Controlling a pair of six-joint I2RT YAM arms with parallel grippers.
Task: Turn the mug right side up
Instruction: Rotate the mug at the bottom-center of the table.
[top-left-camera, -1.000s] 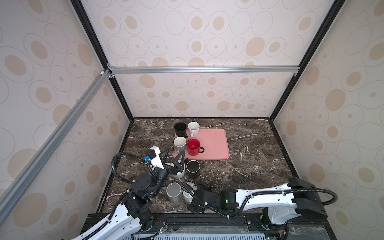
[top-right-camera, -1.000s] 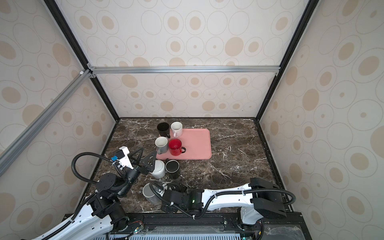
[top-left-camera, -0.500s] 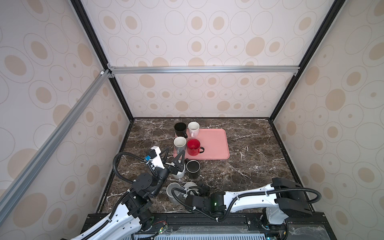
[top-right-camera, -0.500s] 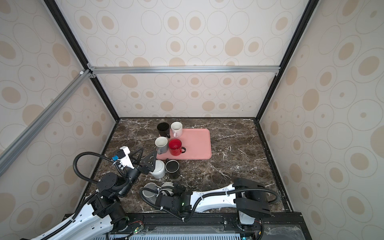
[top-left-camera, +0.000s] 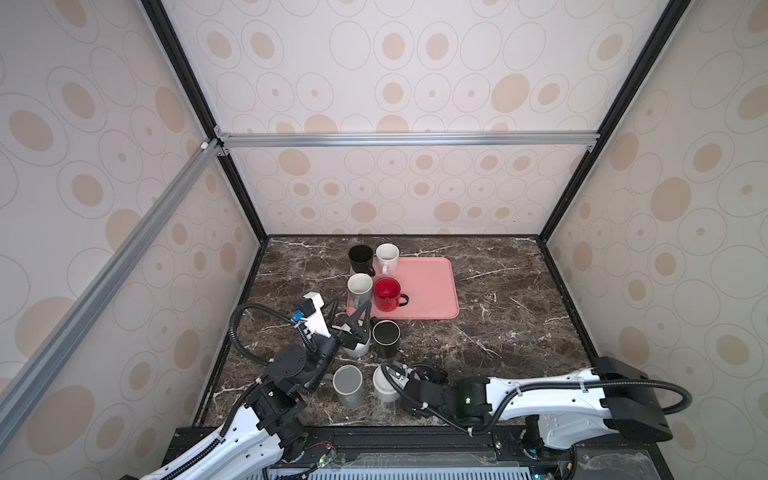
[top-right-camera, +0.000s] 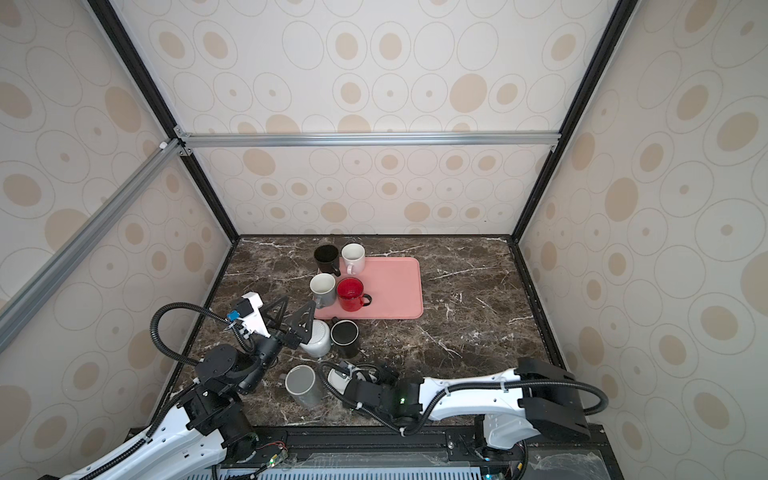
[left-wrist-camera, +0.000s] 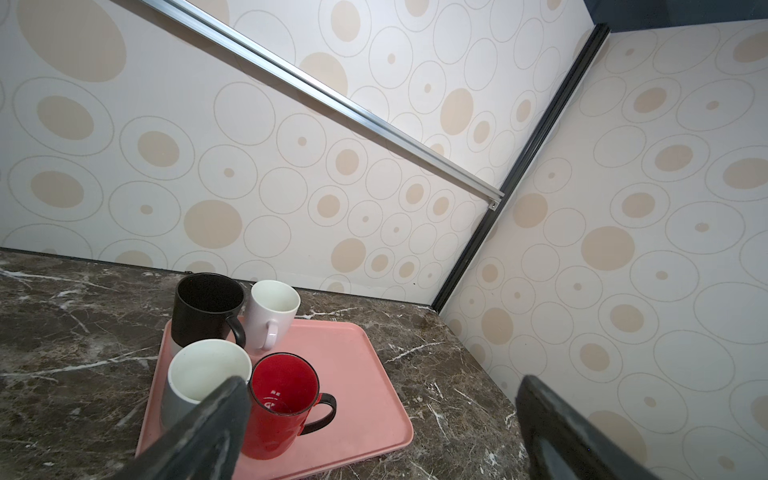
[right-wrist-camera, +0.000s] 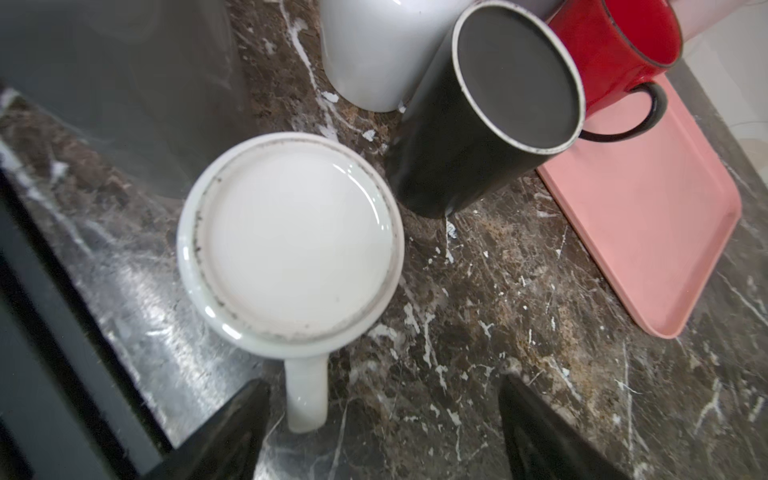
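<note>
A white mug (right-wrist-camera: 291, 241) stands bottom up on the marble near the front edge, its handle (right-wrist-camera: 306, 392) pointing at my right gripper (right-wrist-camera: 382, 419). That gripper is open. The handle lies between its fingers, close to one finger (right-wrist-camera: 232, 428) and touching neither. In both top views the mug (top-left-camera: 381, 385) (top-right-camera: 337, 376) is partly covered by the right gripper (top-left-camera: 409, 372). My left gripper (top-left-camera: 348, 311) (left-wrist-camera: 380, 415) hangs open and empty, raised over the tray's near left corner.
Close by stand a grey mug (top-left-camera: 348, 384), bottom up, a black mug (top-left-camera: 385, 337) (right-wrist-camera: 490, 120) and another white mug (top-left-camera: 360, 347). The pink tray (top-left-camera: 428, 286) holds a red mug (top-left-camera: 388, 294), a grey mug (top-left-camera: 359, 289), a white mug (top-left-camera: 387, 257) and a black mug (top-left-camera: 360, 258), mouths up.
My right arm swung left toward the white mug, then drew back a little to the right. The left arm has stayed where it was.
</note>
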